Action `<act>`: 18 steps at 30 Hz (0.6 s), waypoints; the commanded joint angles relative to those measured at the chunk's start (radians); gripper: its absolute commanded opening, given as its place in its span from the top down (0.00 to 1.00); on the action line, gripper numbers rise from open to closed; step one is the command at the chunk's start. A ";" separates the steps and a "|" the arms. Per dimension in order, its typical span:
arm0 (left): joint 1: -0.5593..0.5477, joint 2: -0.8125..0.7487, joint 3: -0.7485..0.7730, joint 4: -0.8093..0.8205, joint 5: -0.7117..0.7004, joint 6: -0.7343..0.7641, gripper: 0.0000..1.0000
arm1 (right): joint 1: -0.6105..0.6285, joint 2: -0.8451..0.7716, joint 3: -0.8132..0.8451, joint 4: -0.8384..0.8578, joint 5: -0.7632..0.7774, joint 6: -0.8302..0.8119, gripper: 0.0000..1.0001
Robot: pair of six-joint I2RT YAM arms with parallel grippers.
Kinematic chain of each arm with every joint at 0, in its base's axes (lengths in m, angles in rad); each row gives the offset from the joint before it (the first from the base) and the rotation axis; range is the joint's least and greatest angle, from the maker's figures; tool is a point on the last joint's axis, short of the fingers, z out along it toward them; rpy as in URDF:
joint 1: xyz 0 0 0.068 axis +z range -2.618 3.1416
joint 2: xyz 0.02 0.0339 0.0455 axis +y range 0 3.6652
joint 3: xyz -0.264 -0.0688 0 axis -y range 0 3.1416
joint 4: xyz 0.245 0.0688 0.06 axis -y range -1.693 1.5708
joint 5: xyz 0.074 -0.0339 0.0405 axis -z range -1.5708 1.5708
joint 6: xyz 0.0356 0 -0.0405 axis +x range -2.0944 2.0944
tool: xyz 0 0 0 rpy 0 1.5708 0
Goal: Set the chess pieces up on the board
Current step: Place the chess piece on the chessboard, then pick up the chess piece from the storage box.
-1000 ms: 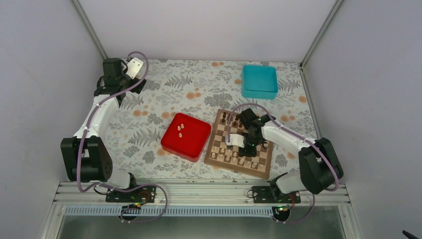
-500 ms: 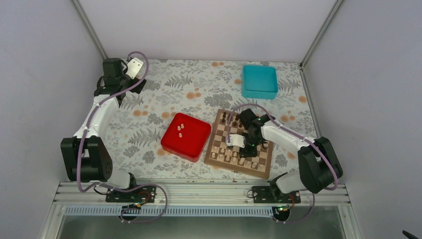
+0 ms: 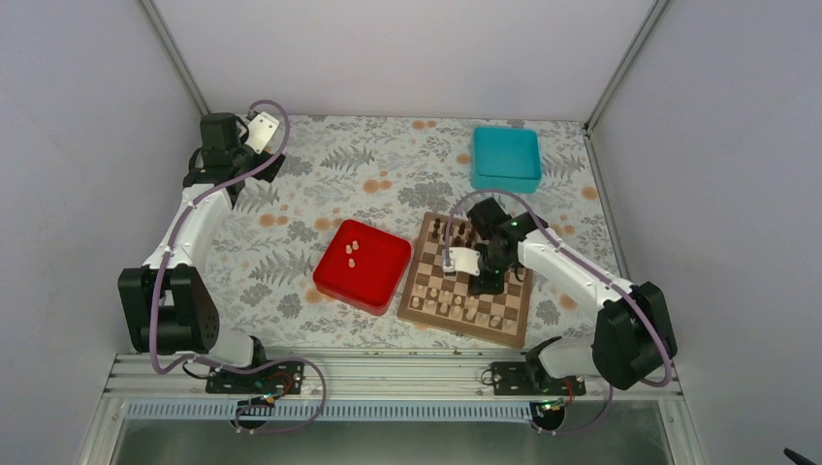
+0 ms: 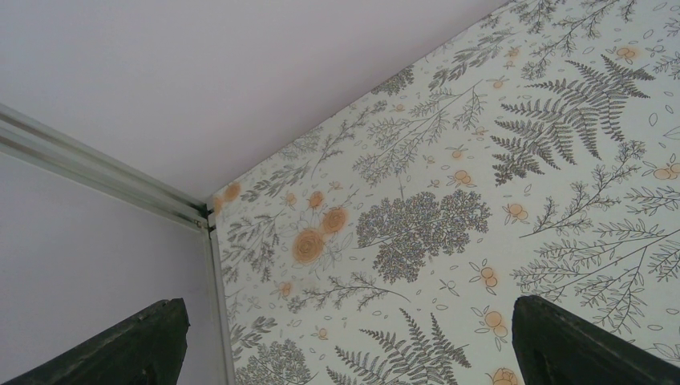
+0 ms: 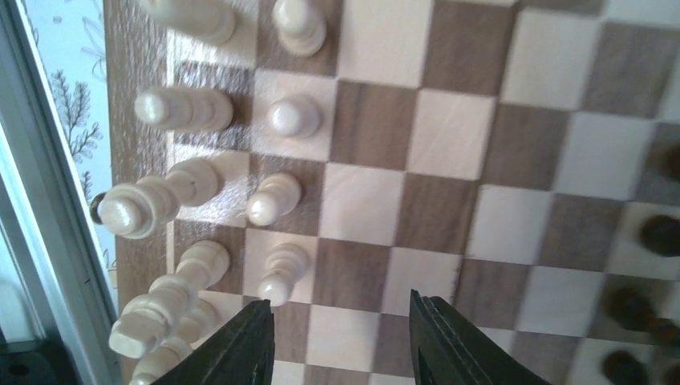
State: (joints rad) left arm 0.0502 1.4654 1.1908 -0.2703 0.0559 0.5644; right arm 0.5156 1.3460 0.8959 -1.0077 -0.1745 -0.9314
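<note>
Your right end effector [image 5: 338,303] hangs over the board [image 3: 429,283] with its fingers parted and nothing between them, only bare squares below. The board lies on the right half of the bench [image 3: 388,174]. Pale chess pieces [image 5: 273,199] stand in two rows along its near edge, and dark pieces [image 3: 448,231] along its far edge. A few more pale pieces [image 3: 351,249] lie in the red tray [image 3: 373,276] just left of the board. Your left end effector [image 4: 346,303] is raised at the far left corner, spread wide and empty. A teal box [image 3: 505,158] sits far right.
</note>
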 commanded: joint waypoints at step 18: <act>0.005 -0.020 -0.001 0.003 0.037 -0.003 0.00 | 0.293 0.492 0.641 0.125 -0.040 0.083 0.41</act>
State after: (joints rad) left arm 0.0502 1.4651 1.1908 -0.2707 0.0719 0.5640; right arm 0.7628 1.7443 1.4513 -0.9459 -0.1780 -0.8783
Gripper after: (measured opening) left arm 0.999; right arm 0.594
